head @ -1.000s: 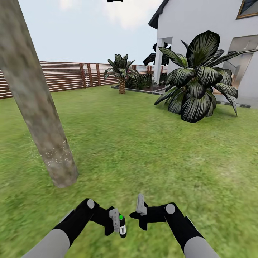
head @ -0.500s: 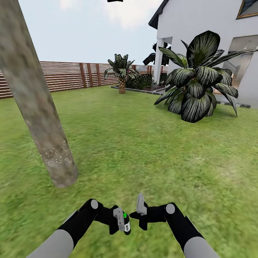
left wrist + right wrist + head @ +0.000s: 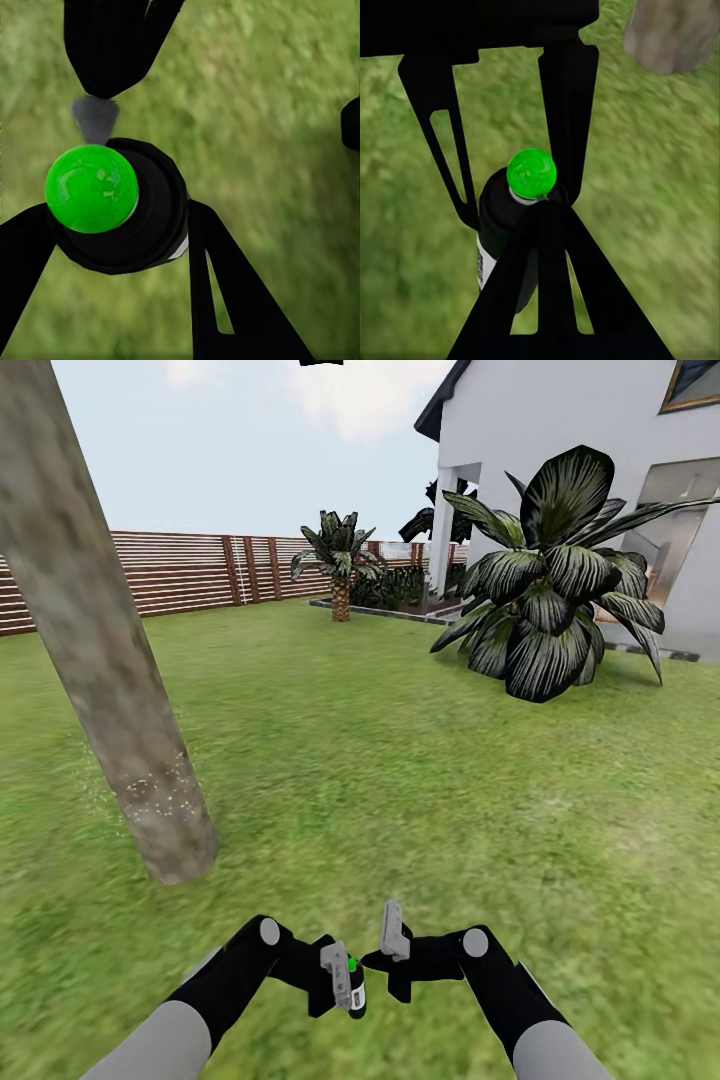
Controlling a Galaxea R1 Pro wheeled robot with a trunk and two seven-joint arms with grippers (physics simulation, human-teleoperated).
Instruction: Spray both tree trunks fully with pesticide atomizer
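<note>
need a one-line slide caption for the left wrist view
Left gripper closed on the black pesticide atomizer, seen from above its green cap, over blurred lawn.

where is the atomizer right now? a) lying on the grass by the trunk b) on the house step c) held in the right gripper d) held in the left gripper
d: the left gripper has its fingers closed on the pesticide atomizer, whose green-capped black body sits between them in the left wrist view.
</note>
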